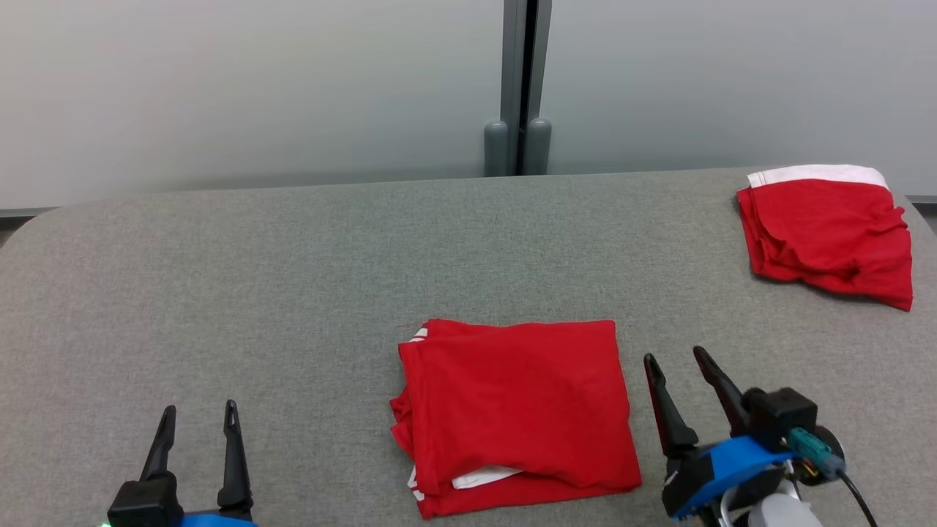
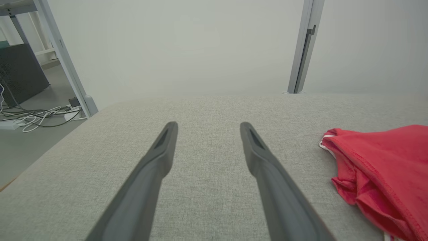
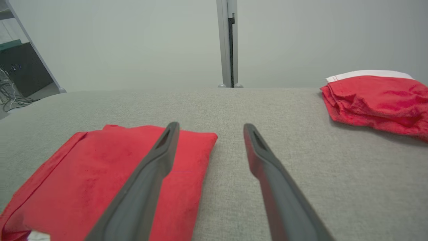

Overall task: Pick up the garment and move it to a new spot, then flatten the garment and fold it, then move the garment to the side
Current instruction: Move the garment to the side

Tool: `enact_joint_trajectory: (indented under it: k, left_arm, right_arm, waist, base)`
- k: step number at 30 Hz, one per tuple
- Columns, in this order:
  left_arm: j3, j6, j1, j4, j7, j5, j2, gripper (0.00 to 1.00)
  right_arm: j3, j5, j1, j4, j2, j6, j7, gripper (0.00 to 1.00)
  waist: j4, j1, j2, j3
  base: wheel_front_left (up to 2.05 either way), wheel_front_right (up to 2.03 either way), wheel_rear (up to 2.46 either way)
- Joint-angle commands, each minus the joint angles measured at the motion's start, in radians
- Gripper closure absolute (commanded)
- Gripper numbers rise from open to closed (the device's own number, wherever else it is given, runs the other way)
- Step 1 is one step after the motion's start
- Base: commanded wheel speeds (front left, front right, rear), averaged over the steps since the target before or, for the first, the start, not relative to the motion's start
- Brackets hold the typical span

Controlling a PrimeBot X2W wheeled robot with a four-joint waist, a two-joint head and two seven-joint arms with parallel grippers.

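Observation:
A red garment (image 1: 516,410) with white trim lies folded into a rectangle near the front middle of the grey padded table (image 1: 293,278). Its left edge shows in the left wrist view (image 2: 384,170), and the right wrist view has it at the lower left (image 3: 110,180). My right gripper (image 1: 673,359) hovers open just right of the garment, holding nothing; in its wrist view (image 3: 209,129) one finger overlaps the cloth's right edge. My left gripper (image 1: 200,413) stands open at the lower left, well apart from the garment, its fingers (image 2: 157,157) over bare table.
A second folded red garment with a white band (image 1: 827,230) lies at the table's far right corner (image 3: 378,98). A grey wall with a vertical post (image 1: 520,88) backs the table. Cables and a dark cabinet (image 2: 20,73) sit on the floor beyond the table's left edge.

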Motion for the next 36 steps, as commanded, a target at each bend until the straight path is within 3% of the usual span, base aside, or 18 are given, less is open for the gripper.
enact_joint_trajectory:
  k: [1,10,19,27,32,33,35,36]
  left_arm:
    - [0.004,0.002,-0.017,0.002,-0.004,-0.006,0.007,0.0]
    - [-0.016,0.003,-0.024,0.003,-0.004,-0.012,0.0,0.0]
    - [-0.022,0.002,-0.05,0.015,-0.004,-0.017,-0.004,0.0]
    - [-0.024,-0.001,-0.058,0.018,-0.004,-0.015,-0.006,0.0]
    - [-0.026,-0.002,-0.066,0.02,-0.004,-0.02,-0.008,0.0]
    - [-0.026,-0.002,-0.068,0.021,-0.004,-0.021,-0.008,0.0]
    - [-0.026,-0.002,-0.07,0.021,-0.004,-0.022,-0.009,0.0]
    - [-0.026,-0.002,-0.07,0.021,-0.004,-0.023,-0.009,0.0]
  right_arm:
    - [0.035,0.028,-0.067,0.035,0.0,0.001,0.023,0.0]
    - [0.101,0.053,-0.197,0.229,-0.001,0.0,0.115,0.0]
    - [0.147,0.12,-0.292,0.475,-0.001,0.001,0.098,0.0]
    - [0.258,0.333,-0.316,0.589,-0.001,0.001,0.118,0.0]
    - [0.363,0.473,-0.294,0.559,0.005,0.001,0.141,0.0]
    - [0.387,0.502,-0.293,0.552,0.005,0.001,0.142,0.09]
    - [0.424,0.534,-0.306,0.557,0.005,0.001,0.127,1.0]
    - [0.434,0.543,-0.32,0.563,0.005,0.001,0.11,1.0]
  waist:
    - [0.005,0.0,0.0,0.005]
    - [0.032,0.0,0.0,0.025]
    - [0.054,0.0,0.0,0.048]
    - [0.063,0.0,0.0,0.057]
    - [0.064,0.0,0.0,0.068]
    - [0.063,0.0,0.0,0.071]
    - [0.062,0.0,0.0,0.077]
    - [0.061,0.0,0.0,0.08]
  base:
    - [0.0,0.0,0.0]
    - [0.0,0.0,0.0]
    - [0.0,0.0,0.0]
    - [0.0,0.0,0.0]
    - [0.0,0.0,0.0]
    - [0.0,0.0,0.0]
    - [0.0,0.0,0.0]
    - [0.0,0.0,0.0]
